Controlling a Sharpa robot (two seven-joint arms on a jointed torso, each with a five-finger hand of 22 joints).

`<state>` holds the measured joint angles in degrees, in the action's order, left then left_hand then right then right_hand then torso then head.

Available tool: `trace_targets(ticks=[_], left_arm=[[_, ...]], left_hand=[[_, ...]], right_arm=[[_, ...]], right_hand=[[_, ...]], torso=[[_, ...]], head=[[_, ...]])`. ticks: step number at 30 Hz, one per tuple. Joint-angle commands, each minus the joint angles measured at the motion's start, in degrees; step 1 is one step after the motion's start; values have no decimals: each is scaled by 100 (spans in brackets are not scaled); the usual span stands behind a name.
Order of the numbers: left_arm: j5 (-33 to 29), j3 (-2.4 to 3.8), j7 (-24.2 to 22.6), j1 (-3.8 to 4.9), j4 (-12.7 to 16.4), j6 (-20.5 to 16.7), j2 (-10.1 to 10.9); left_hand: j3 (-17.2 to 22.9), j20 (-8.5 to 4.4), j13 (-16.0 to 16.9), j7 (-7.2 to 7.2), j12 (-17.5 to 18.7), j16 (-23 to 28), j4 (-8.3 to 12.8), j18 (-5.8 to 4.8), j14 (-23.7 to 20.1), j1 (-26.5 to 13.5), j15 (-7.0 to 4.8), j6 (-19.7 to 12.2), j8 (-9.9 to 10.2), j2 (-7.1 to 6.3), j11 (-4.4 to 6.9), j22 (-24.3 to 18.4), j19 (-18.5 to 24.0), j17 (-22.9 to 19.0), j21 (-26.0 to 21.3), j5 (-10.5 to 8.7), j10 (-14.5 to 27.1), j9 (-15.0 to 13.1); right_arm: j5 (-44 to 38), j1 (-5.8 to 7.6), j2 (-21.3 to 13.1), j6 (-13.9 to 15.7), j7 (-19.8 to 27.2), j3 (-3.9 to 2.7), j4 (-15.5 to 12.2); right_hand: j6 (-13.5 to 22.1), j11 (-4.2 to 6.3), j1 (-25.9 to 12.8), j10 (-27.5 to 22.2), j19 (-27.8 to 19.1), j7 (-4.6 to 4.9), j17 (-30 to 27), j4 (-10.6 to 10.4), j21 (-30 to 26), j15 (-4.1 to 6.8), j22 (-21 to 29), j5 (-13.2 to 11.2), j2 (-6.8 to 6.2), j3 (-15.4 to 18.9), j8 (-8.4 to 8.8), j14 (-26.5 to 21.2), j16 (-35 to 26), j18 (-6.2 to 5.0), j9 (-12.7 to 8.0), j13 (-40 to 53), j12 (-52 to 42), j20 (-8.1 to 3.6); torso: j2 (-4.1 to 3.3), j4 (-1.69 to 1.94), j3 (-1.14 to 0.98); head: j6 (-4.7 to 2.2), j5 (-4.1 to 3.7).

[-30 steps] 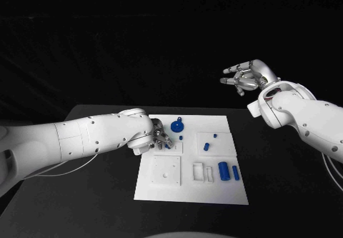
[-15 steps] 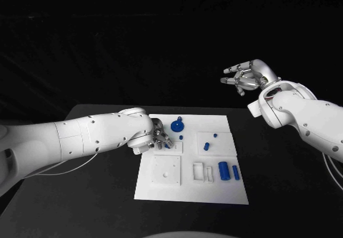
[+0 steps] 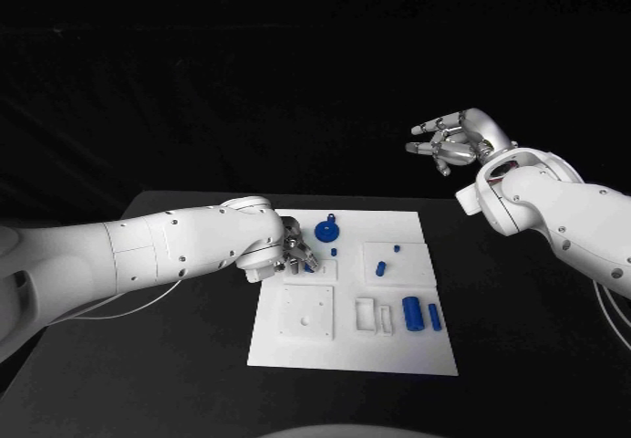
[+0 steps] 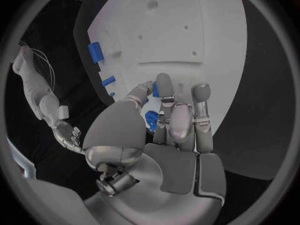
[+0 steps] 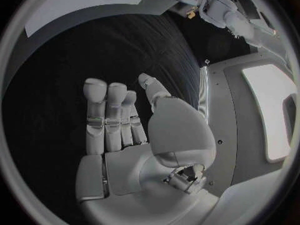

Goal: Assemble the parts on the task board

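The white task board [image 3: 305, 351] lies in the middle of the black table. My left hand [image 3: 280, 256] is low over the board's left edge and pinches a small blue part [image 3: 308, 266] between thumb and fingers; the left wrist view shows that part [image 4: 150, 120] tucked behind the fingertips. On the board lie a blue gear-like part [image 3: 327, 230], a small peg [image 3: 334, 252], a blue piece [image 3: 380, 268] on a raised square, and two blue cylinders [image 3: 411, 313] at the right. My right hand [image 3: 452, 140] is raised high beyond the table's far right, fingers apart and holding nothing [image 5: 125, 130].
White raised squares [image 3: 306, 313] and a slotted white block [image 3: 372, 316] sit on the board's near half. Bare black table [image 3: 158, 365] surrounds the board on all sides. My left forearm [image 3: 145, 255] reaches across the table's left part.
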<state>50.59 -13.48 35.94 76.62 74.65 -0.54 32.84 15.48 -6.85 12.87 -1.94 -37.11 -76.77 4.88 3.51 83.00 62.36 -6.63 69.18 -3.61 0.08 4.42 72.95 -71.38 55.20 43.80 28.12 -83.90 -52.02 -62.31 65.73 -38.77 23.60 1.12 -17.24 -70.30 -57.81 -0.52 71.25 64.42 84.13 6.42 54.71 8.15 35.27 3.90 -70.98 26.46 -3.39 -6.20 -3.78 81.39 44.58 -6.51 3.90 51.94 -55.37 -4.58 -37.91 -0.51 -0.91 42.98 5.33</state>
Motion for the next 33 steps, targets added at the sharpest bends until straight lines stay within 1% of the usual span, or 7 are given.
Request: trace_targets(ticks=[1, 9, 13, 16, 21, 25, 33], left_arm=[[29, -24, 101, -32, -21, 214, -23], [19, -24, 88, -32, -48, 292, -58], [15, -23, 85, -32, -67, 326, -75], [14, -23, 84, -32, -88, 354, -93], [10, -23, 82, -32, -124, 408, -127], [6, -23, 86, -31, -153, 444, -161], [4, -23, 91, -31, -223, 485, -229]], left_hand=[[239, 29, -16, 507, -33, -48, 242, -14, 25, 85, 6, 934, -43, 161, 47, 16, -25, 20, -30, -17, -296, -1697], [222, 41, -41, 520, -75, -75, 220, -15, 28, 67, 12, 974, -44, 182, 49, 49, -38, 50, -22, -60, -296, -1749], [210, 43, -53, 525, -97, -93, 210, -18, 32, 62, 15, 990, -42, 197, 51, 68, -45, 73, -21, -77, -296, -1774], [190, 49, -65, 530, -118, -107, 189, -17, 33, 61, 16, 1007, -41, 222, 53, 86, -52, 86, -24, -148, -295, -1803], [170, 56, -75, 535, -139, -123, 171, -16, 36, 58, 19, 1022, -42, 239, 54, 108, -63, 106, -23, -176, -295, -1832], [172, 56, -89, 533, -148, -116, 191, -14, 30, 79, 20, 1019, -36, 235, 52, 127, -71, 80, -28, -144, -295, -1851], [176, 58, -105, 532, -155, -118, 202, -13, 31, 84, 19, 1019, -34, 242, 52, 148, -80, 74, -39, -161, -295, -1855]], right_arm=[[-66, 1, 6, -74, 7, -3, 3], [-79, 1, 18, -87, 4, -3, 24], [-83, 1, 23, -93, 3, -3, 31], [-88, 1, 25, -101, 1, -3, 34], [-96, 1, 29, -108, -4, -3, 40], [-102, 0, 34, -112, -7, -3, 42], [-111, 0, 41, -119, -9, -3, 46]], right_hand=[[-38, 29, -49, -21, 271, 18, 5, 14, 31, -2, 7, 15, -11, -26, 21, 39, -37, -92, -8, 1, 0, -36], [-40, 29, -37, -25, 269, 20, 8, 52, 30, -1, 19, 7, -4, -71, 21, 40, -41, -92, -8, -2, 4, -36], [-41, 29, -40, -25, 269, 21, 9, 65, 35, -1, 22, 6, -2, -89, 20, 40, -42, -91, -8, 0, 3, -37], [-41, 29, -41, -25, 269, 21, 10, 69, 34, -1, 23, 9, -3, -93, 21, 40, -42, -92, -8, 0, 3, -37], [-42, 30, -55, -26, 267, 21, 11, 93, 34, 0, 30, 31, -7, -126, 20, 40, -45, -92, -8, -1, 5, -37], [-41, 30, -63, -25, 267, 21, 12, 109, 35, 0, 34, 43, -11, -146, 21, 40, -46, -91, -8, -1, 5, -38], [-42, 31, -74, -18, 269, 22, 13, 124, 47, 2, 36, 68, -11, -170, 21, 44, -47, -90, -9, 5, -2, -39]], torso=[[4, -2, -2], [2, 0, -5], [2, 3, -1], [2, 3, -1], [3, 5, 0], [3, 6, 3], [0, 2, 5]], head=[[7, -5], [12, -12], [14, -17], [12, -20], [19, -21], [18, -18], [14, -22]])
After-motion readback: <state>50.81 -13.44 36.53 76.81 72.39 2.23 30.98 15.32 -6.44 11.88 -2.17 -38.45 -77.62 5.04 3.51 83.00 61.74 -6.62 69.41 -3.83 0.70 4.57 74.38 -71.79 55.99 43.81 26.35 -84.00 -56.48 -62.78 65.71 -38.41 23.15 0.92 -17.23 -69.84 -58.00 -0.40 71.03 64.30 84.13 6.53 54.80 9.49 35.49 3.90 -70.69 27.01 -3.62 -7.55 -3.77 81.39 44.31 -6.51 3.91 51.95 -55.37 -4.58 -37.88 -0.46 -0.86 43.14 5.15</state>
